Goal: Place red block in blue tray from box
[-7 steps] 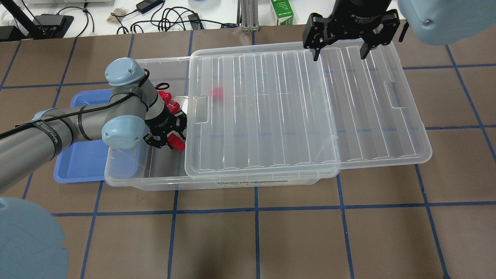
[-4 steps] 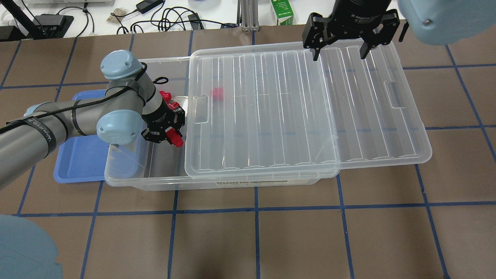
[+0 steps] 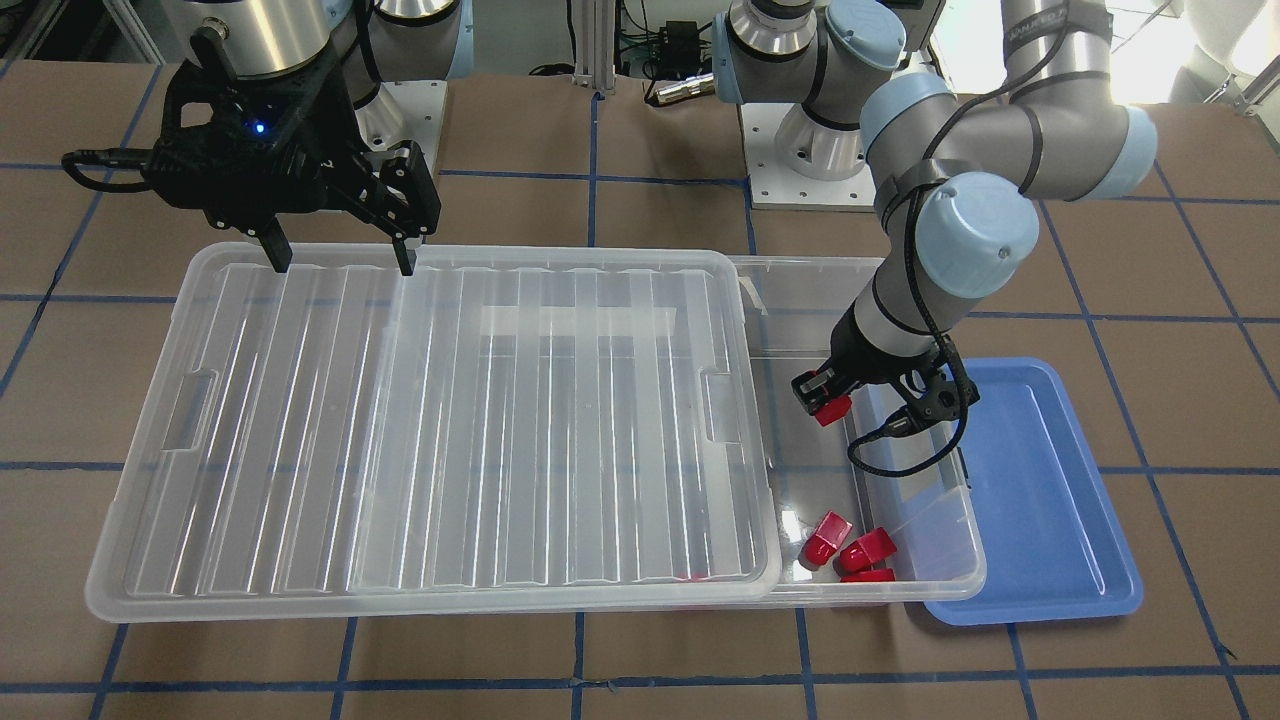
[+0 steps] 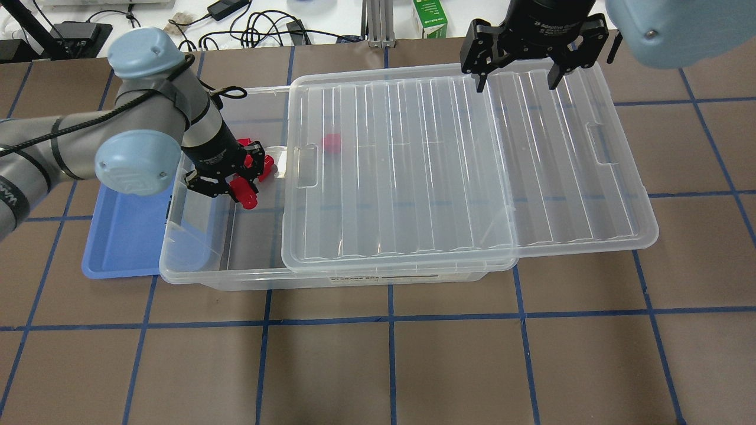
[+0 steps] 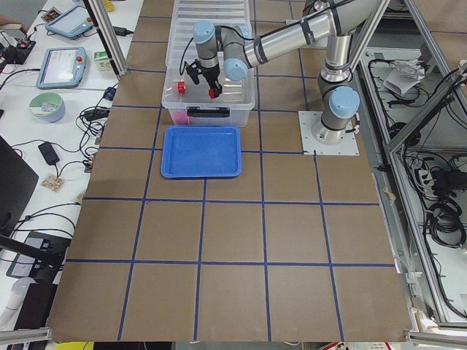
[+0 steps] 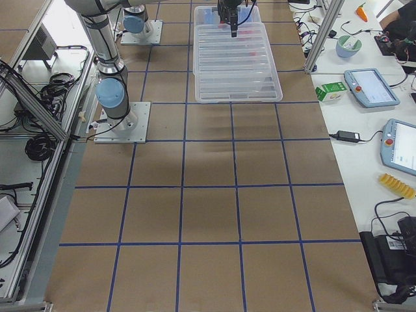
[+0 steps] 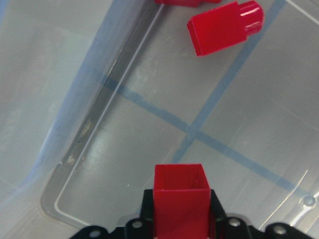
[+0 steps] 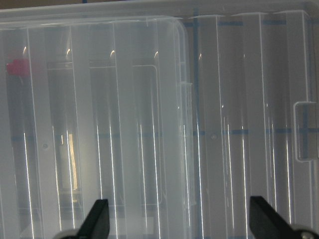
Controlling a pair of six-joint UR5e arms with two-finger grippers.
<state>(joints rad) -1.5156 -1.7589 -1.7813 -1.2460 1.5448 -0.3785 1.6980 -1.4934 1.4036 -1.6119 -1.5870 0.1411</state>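
Observation:
My left gripper (image 4: 231, 188) is shut on a red block (image 4: 244, 195) and holds it above the open left end of the clear box (image 4: 248, 276). The front view shows the gripper (image 3: 822, 398) and block (image 3: 831, 410) raised over the box floor. In the left wrist view the block (image 7: 179, 196) sits between the jaws. The blue tray (image 4: 121, 242) lies just left of the box, partly under my left arm. My right gripper (image 4: 512, 84) is open over the far edge of the lid (image 4: 460, 177).
The ribbed lid is slid to the right and covers most of the box. Three loose red blocks (image 3: 845, 550) lie in the box's uncovered end, and another (image 4: 332, 143) shows through the lid. Cables and a green carton (image 4: 430, 19) lie beyond the table.
My left gripper has risen with the red block. The right gripper has not moved.

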